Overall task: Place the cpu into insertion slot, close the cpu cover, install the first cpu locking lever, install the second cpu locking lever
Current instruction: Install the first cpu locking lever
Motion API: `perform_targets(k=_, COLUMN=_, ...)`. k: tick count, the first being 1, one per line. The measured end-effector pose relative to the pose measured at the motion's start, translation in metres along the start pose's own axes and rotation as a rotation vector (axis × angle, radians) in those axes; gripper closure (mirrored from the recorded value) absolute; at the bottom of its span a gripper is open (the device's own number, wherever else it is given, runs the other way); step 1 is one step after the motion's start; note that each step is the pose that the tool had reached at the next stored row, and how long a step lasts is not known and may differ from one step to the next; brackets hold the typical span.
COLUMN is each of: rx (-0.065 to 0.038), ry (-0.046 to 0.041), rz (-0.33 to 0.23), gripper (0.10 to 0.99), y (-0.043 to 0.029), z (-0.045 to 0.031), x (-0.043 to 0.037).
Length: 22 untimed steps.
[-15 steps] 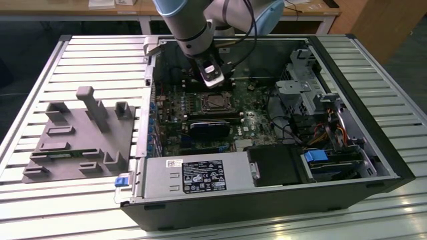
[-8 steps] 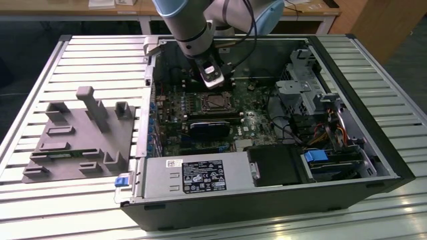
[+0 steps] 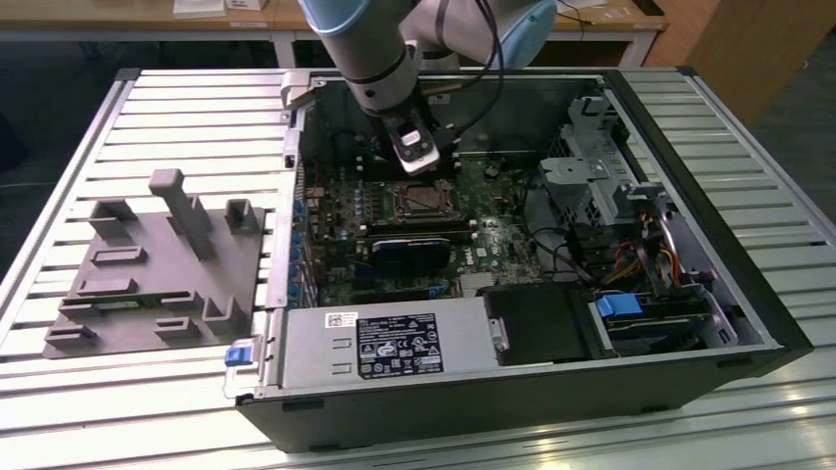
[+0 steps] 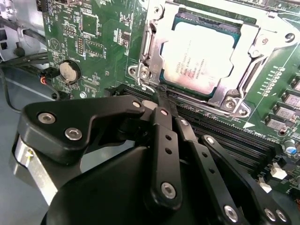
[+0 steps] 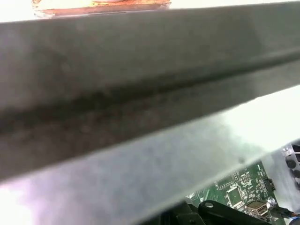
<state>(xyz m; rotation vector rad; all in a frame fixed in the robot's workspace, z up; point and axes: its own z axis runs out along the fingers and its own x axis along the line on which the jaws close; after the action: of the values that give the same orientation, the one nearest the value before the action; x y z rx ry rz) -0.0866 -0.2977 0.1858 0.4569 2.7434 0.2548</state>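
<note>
Black gripper (image 4: 158,96) linkage fills the foreground of the second wrist view, its fingertips pressed together at the near edge of the insertion slot (image 4: 234,104); whether anything thin is pinched between them cannot be told. Just beyond, the cpu (image 4: 199,49) lies flat in the slot, and the cpu cover (image 4: 157,33) is down around its edges. Faint print crosses the chip's metal top, too small to read. A coin battery (image 4: 69,71) sits on the green motherboard (image 4: 93,28). In the exterior view the gripper (image 3: 415,162) reaches into the open computer case (image 3: 731,323), where a black-and-white label (image 3: 398,345) marks the power supply.
</note>
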Motion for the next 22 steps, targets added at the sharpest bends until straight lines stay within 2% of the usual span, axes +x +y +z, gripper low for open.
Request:
perform_targets(k=12, rx=-0.002, ry=0.0007, rz=0.001, gripper=0.984, y=-0.0003, z=-0.0001, x=-0.0005)
perform_targets(k=22, rx=-0.002, ry=0.0007, rz=0.001, gripper=0.984, y=0.0025, z=-0.0112, x=-0.0042)
